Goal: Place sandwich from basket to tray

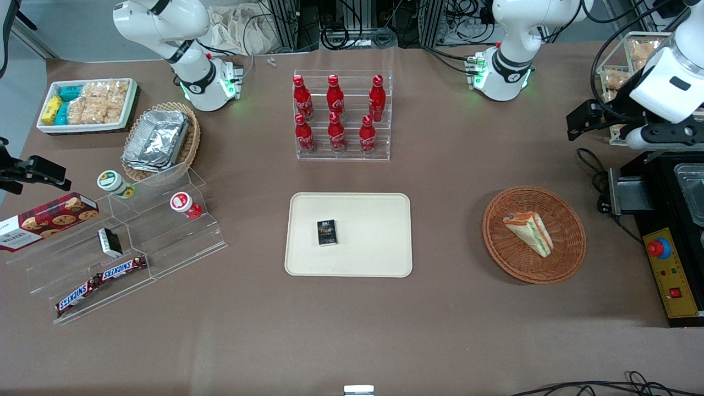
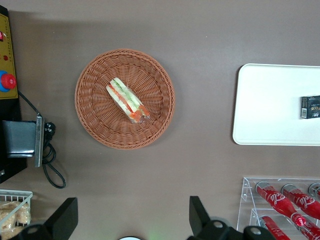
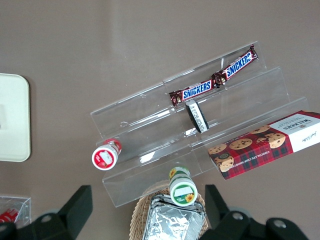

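Wicker basket (image 1: 533,235) holds the sandwich (image 1: 529,232), lying on its side. Beside it, toward the parked arm's end of the table (image 1: 352,341), the cream tray (image 1: 379,258) carries a small dark box (image 1: 327,232). Farther from the front camera, the gripper (image 2: 131,220) hangs above bare table, jaws spread wide and empty.

A brown matte table (image 1: 352,341) fills the view under soft, even light. At the table's edge farthest from the front camera stand metal frames (image 1: 286,22) with black cables (image 1: 352,34). Grey floor (image 1: 22,71) shows beside the table.
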Tool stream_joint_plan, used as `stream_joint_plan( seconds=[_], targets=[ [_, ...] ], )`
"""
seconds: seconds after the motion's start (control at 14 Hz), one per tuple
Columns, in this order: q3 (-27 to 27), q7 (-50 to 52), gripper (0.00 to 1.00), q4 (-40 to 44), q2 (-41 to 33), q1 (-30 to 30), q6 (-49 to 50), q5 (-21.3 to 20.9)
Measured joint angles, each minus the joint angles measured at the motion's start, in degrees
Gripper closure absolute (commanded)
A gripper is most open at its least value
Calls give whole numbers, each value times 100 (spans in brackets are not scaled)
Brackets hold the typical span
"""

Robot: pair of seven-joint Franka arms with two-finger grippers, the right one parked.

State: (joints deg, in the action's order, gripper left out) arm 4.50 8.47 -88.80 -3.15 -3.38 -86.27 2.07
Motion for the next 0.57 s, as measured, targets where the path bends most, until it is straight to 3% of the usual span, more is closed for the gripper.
stream_joint_plan(
  seconds=[0.57],
  targets=[
    [-28,430,0,1,63,10,18,3]
  ],
)
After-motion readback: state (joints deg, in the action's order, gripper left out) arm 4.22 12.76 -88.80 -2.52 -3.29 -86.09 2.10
